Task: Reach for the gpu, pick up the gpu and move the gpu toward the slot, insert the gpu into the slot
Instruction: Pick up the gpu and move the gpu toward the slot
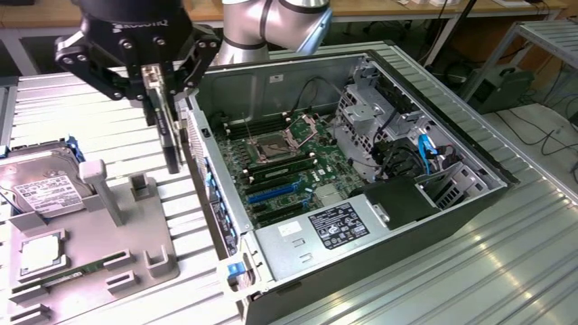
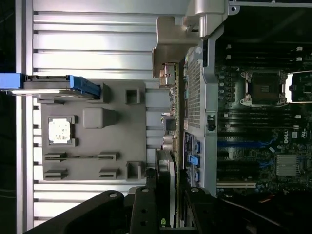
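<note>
The gpu point(image 1: 165, 128) hangs upright in the air, pinched at its upper end between the black fingers point(image 1: 189, 71) of the gripper point(image 1: 151, 91). The jaws are drawn in most of the way, flat against the two faces of the thin card, so it is firmly in their grasp. From the exterior view I see the card nearly edge-on: a dark narrow strip running down from the gripper, its lower end in front of the rim of the open computer case point(image 1: 451, 145).

In the wrist view the gpu point(image 2: 173, 122) runs away from the gripper point(image 2: 171, 207) as a thin line, with its grey metal bracket point(image 2: 165, 73) at the far end. It lies along the case wall, between the grey holder tray point(image 2: 97, 146) and the motherboard point(image 2: 273, 136).

The slot point(image 1: 271, 194) is the bright-blue strip down on the green board inside the case, just beside the black memory slots point(image 1: 280, 169); in the wrist view the slot point(image 2: 241, 144) shows past the case wall. The card is well apart from it, up outside the case.

On the exterior view's left the grey tray point(image 1: 91, 271) lies on the slatted metal table point(image 1: 470, 271), carrying a silver hard drive point(image 1: 40, 186), a square processor chip point(image 1: 40, 254) and a small green memory stick point(image 1: 68, 276). A grey power supply point(image 1: 329, 227) fills the near end of the case.
</note>
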### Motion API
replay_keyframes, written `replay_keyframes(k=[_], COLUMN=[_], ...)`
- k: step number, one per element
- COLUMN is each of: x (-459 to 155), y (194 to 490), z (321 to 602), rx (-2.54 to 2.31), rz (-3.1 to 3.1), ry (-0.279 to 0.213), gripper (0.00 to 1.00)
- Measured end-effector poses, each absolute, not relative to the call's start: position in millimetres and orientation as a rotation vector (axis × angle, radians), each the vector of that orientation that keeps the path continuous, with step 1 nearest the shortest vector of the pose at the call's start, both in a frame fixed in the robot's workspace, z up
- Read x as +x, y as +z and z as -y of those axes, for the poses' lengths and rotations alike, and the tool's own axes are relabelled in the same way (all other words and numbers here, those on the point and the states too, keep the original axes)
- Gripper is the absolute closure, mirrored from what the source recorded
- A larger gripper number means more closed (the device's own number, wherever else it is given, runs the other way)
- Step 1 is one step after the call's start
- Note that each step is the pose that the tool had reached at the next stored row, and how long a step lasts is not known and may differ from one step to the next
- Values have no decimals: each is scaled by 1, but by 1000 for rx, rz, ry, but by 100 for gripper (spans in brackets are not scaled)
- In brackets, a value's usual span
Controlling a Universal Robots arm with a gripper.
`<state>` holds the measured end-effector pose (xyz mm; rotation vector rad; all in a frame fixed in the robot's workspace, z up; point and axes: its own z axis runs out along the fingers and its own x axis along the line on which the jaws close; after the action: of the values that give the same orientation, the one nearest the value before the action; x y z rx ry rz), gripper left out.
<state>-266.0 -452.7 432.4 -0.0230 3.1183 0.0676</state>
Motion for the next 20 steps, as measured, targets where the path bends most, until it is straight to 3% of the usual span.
replay_keyframes(k=[20], x=[-209], y=[428], z=[453], rx=[-23], rz=[-3118], ry=[68], gripper=[73])
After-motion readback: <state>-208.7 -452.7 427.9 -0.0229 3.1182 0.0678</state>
